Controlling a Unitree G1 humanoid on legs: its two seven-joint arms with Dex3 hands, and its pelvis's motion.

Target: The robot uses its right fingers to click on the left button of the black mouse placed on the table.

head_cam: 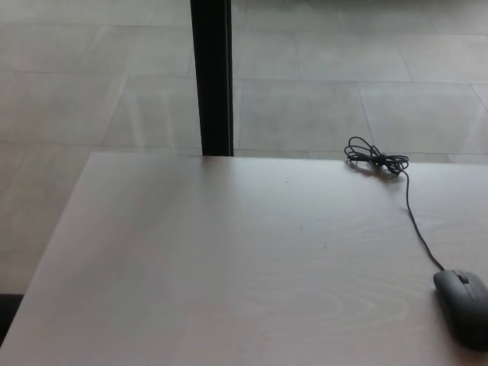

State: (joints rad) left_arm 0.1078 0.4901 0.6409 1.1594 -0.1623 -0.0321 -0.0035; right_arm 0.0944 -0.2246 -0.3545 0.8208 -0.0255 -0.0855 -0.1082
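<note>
Neither robot hand shows, so their fingers cannot be judged; with the black mouse at four o'clock on the table, the right hand should descend gently on its left button

This looks like an office or a lobby-side workroom: a pale wood-grain table stands right against a wall of floor-height glass with a black upright frame post, and beyond it lies a floor of large grey stone tiles. A wired black mouse with its cable bundled near the far edge suits desk work
</note>
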